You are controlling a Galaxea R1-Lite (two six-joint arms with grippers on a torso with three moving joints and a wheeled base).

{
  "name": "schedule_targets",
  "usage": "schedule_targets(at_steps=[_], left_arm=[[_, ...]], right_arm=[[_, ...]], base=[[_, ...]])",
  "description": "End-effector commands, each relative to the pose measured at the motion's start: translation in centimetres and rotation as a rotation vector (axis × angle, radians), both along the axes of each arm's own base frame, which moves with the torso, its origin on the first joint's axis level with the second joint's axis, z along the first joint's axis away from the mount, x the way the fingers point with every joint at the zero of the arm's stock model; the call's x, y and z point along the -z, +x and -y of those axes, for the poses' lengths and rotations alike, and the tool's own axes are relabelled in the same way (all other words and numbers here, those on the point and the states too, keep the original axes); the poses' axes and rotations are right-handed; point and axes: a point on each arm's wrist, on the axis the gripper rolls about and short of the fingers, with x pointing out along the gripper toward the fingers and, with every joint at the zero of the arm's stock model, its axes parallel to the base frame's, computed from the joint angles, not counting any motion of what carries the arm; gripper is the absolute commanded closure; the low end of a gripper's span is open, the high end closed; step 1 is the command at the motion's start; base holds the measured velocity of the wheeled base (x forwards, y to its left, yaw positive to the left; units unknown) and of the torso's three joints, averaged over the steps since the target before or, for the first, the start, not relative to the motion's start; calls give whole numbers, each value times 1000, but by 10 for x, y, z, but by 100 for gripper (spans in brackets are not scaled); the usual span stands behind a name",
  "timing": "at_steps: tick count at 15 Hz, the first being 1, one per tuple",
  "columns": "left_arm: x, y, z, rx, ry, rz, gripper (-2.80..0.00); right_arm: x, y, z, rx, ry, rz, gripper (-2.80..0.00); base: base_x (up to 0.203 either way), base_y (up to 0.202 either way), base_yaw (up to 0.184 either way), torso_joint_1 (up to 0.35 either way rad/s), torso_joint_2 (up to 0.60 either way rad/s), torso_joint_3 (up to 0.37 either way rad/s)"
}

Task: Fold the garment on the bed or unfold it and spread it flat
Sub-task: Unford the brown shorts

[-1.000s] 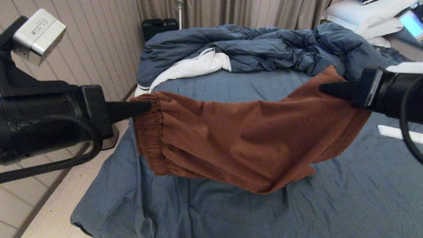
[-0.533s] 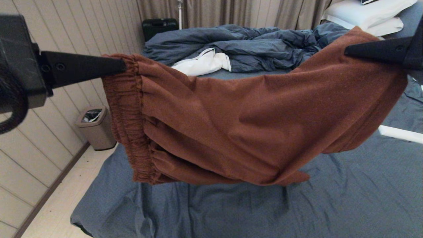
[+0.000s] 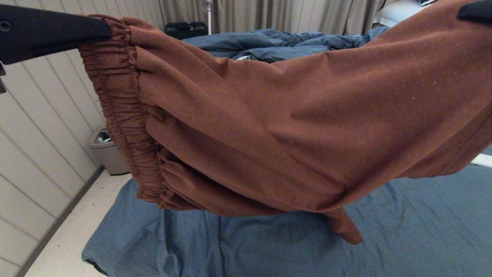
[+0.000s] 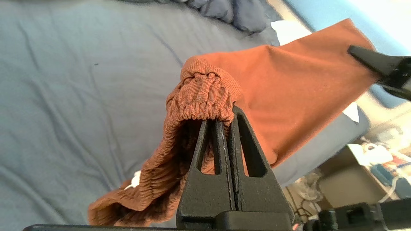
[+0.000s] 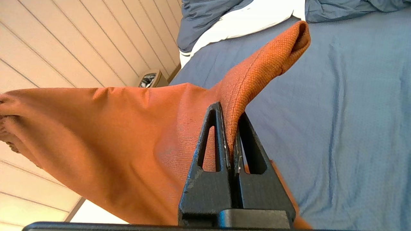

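The rust-brown garment (image 3: pixel 269 123) hangs stretched between both grippers, high above the bed (image 3: pixel 230 250). My left gripper (image 3: pixel 105 32) is shut on the gathered waistband (image 4: pixel 202 93) at the upper left. At the upper right, my right gripper (image 3: pixel 463 11) is shut on a leg hem corner (image 5: pixel 257 77). The cloth sags in the middle and one lower tip dangles near the sheet. A bit of white drawstring (image 4: pixel 136 179) shows inside the waistband. The white graphic is hidden.
The rumpled dark blue duvet (image 3: pixel 276 44) lies at the far end of the bed. A small bin (image 3: pixel 105 154) stands on the floor by the panelled wall at left. A white strip (image 3: pixel 482 159) lies on the sheet at right.
Both grippers have risen and come closer to the head camera, lifting the garment well off the sheet. The cloth now fills most of the view and hides much of the duvet.
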Motion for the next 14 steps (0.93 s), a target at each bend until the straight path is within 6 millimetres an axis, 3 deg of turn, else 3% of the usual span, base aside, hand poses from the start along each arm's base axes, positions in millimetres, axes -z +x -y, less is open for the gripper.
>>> schedule_targets(at_steps=[1, 10, 14], left_arm=[[-4, -1, 1, 11, -2, 14, 0], [-38, -20, -5, 74, -47, 110, 0], [-43, -11, 5, 71, -22, 114, 0]], right_arm=[[-6, -2, 1, -1, 8, 9, 0], [-24, -19, 7, -36, 51, 74, 0], [-24, -2, -3, -28, 34, 47, 0]], base=[[0, 0, 0, 0, 0, 0], [0, 0, 0, 0, 0, 0], [0, 0, 0, 0, 0, 0]])
